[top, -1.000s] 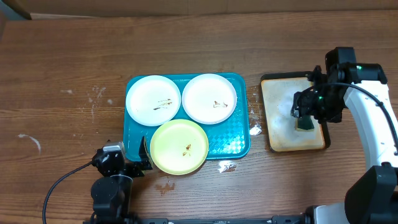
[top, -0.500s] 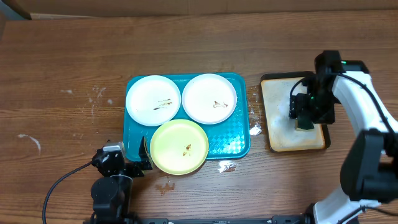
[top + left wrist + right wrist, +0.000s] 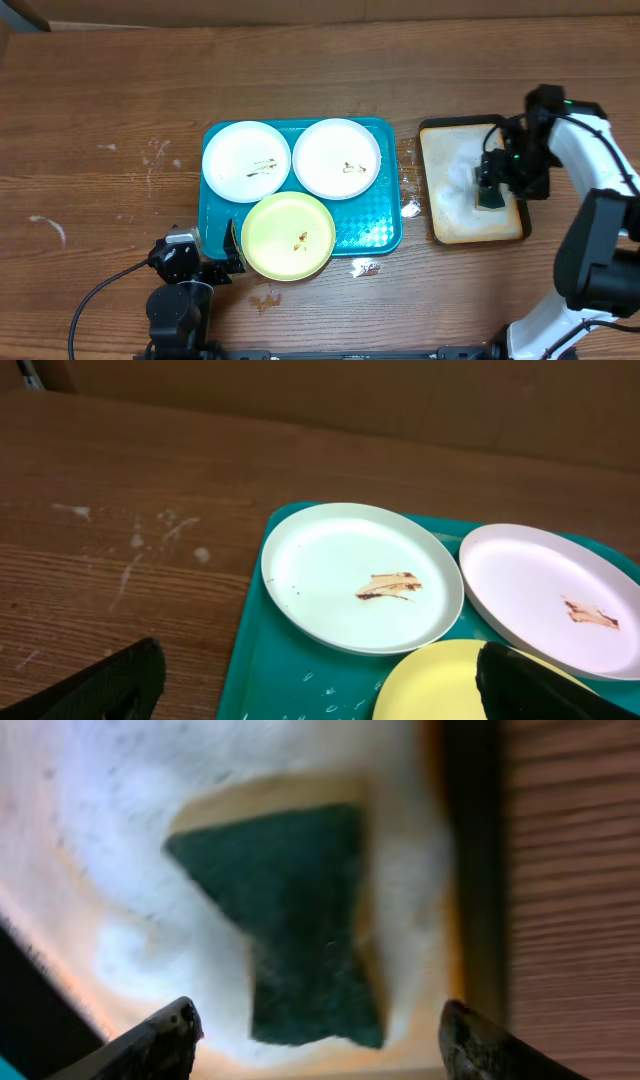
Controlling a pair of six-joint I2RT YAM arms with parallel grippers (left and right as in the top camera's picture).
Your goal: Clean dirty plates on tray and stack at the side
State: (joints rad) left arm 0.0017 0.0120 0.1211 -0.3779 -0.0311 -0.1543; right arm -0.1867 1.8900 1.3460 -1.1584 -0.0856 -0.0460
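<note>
While over sponge, right gripper rightward

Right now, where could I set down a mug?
Bare wood left of the teal tray and along the far edge. The tray is crowded: three plates nearly fill it. The strip between it and the beige tray is narrow; the right end effector hangs over its sponge.

You're getting even, soft light, mild sheen on the plates; right wrist view's blurry around the sponge.
</note>
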